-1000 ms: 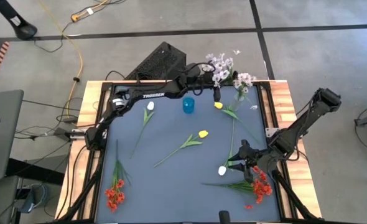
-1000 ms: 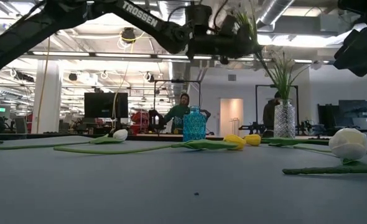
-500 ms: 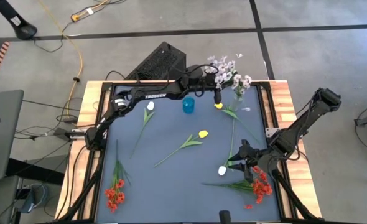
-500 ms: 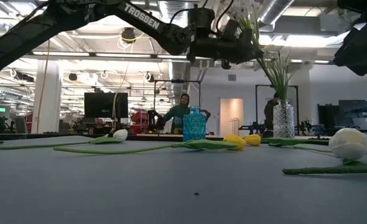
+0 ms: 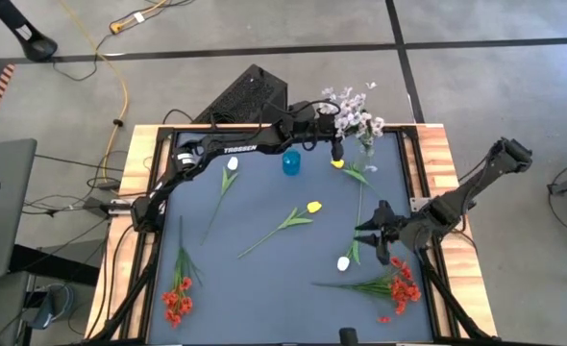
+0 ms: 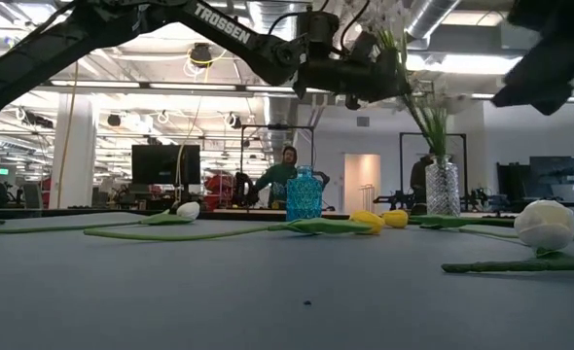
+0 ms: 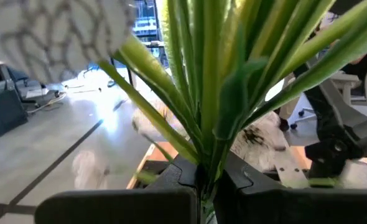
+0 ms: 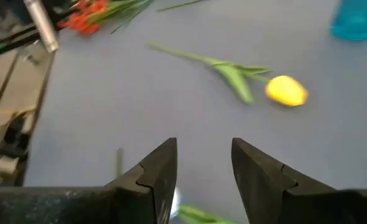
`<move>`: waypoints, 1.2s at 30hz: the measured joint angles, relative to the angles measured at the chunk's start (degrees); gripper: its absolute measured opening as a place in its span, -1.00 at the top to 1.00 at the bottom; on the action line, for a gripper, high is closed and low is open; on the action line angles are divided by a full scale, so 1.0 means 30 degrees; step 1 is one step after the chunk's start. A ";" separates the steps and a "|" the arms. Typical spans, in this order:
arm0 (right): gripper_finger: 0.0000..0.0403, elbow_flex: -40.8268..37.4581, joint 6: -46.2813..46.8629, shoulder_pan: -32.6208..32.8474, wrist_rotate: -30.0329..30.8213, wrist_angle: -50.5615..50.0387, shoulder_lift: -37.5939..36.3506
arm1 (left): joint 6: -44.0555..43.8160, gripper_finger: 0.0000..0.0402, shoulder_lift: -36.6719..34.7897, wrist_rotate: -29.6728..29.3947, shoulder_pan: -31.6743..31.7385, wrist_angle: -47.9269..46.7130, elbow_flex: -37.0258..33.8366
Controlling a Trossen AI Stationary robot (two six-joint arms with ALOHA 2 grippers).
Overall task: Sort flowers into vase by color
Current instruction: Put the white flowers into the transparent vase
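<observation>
My left gripper reaches level over the table's far right and is shut on a pale lilac-white spray. The spray's green stems run down into a clear vase. A blue vase stands to its left. Lying flat on the mat are white tulips, yellow tulips and red clusters. My right gripper hovers open above the mat beside the near white tulip, with nothing between its fingers. My left gripper pinches the spray's bundle of green stems between its two fingers, below the blossoms. The fingers lie level, coming from the table's left, across the stems. The spray leans toward the gripper, blossoms up, its lower stems reaching down into the clear vase.
The right wrist view shows bare mat ahead of the fingers, with a yellow tulip and red blossoms farther off. The table's raised frame borders the mat. A person sits in the room behind the table.
My right gripper has risen and gone a little toward the table's far edge, still open. The lilac spray's stems over the clear vase have drawn into a narrower bundle and lean more toward my left gripper, which has hardly moved.
</observation>
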 joint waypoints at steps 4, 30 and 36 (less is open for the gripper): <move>0.12 0.0000 -0.0007 -0.1422 -0.0455 -0.0856 -0.0814 | 0.0462 1.00 0.0000 -0.0383 -0.0243 -0.0029 0.0000; 0.12 0.0000 -0.0263 -0.5750 -0.1398 -0.4137 -0.1070 | 0.0581 1.00 0.3063 -0.0478 -0.0391 -0.3469 0.4772; 0.12 0.0281 -0.0314 -0.6166 -0.1870 -0.5064 -0.1059 | 0.0244 1.00 0.3495 -0.0514 -0.0381 -0.3798 0.5020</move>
